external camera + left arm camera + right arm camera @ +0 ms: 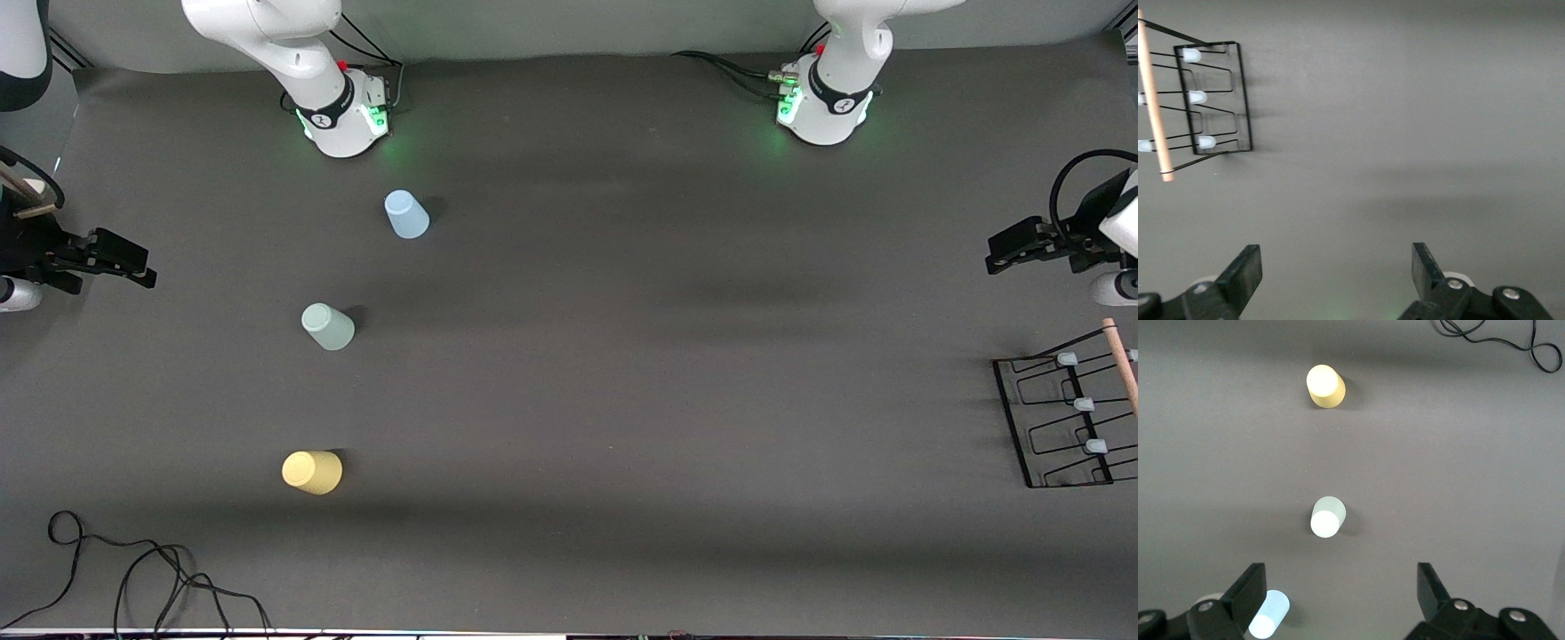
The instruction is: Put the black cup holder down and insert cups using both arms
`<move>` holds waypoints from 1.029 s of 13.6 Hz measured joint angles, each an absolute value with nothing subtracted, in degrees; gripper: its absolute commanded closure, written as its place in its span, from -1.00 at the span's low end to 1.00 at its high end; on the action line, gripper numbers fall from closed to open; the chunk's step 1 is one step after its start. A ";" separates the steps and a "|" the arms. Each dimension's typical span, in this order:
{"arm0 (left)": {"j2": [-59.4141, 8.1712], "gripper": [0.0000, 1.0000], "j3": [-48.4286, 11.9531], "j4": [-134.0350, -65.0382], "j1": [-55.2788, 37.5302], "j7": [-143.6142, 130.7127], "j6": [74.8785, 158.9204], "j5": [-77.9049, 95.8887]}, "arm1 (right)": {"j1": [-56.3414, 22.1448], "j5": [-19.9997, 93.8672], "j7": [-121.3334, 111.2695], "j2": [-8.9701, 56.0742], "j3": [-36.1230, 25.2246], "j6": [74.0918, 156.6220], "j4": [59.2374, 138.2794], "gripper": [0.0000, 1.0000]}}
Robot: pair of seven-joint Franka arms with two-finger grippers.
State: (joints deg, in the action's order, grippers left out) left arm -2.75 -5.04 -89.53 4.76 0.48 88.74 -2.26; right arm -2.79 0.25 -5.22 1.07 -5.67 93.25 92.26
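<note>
Two white arms with green-lit round bases [351, 124] mounted along one edge of a dark grey matte table [622, 356], wrinkled faintly in broad bands; pale wall strip above, loose black cable [133, 569] coiled on the cloth at the right arm's end, nearest the front camera.

Left gripper [1013, 249] held up in the air over the table's edge at the left arm's end, jaws spread wide, nothing between them. Black cup holder [1058, 422] resting on the cloth just beside that gripper, well outside the open jaws: black wire rectangular rack, light wooden bar handle [1122, 364] across it, pale-blue-tipped pegs [1084, 404] in a row, partly cut off by the frame edge.

Right gripper [124, 267] raised at the right arm's end, jaws likewise wide and empty. Three cups standing upside down in a rough line ahead of those jaws: light blue cup [1269, 615] closest, beside one fingertip; pale green cup [1327, 517] midway; yellow cup [1324, 385] farthest out, closest to the front camera. All three well apart, none touched.
</note>
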 measured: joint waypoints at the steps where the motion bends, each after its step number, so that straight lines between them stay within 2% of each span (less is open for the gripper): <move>1: -2.75 -1.00 -5.21 -89.53 4.73 0.49 88.63 -2.64 | -2.79 0.25 -5.22 1.07 -5.67 93.25 92.25 -1.00; 8: -4.89 -1.00 -4.77 -87.67 5.78 0.57 91.00 -0.52 | -2.81 0.25 -5.22 1.04 -5.98 93.25 92.17 -1.00; 11: -12.28 -1.00 -4.30 -82.45 11.19 2.66 91.64 -0.80 | -2.86 0.25 -5.22 1.04 -5.98 93.25 92.17 -1.00; 14: -20.68 -1.00 -4.09 -79.51 16.16 9.07 96.99 -4.12 | -2.89 0.25 -5.22 1.04 -5.98 93.25 92.16 -1.00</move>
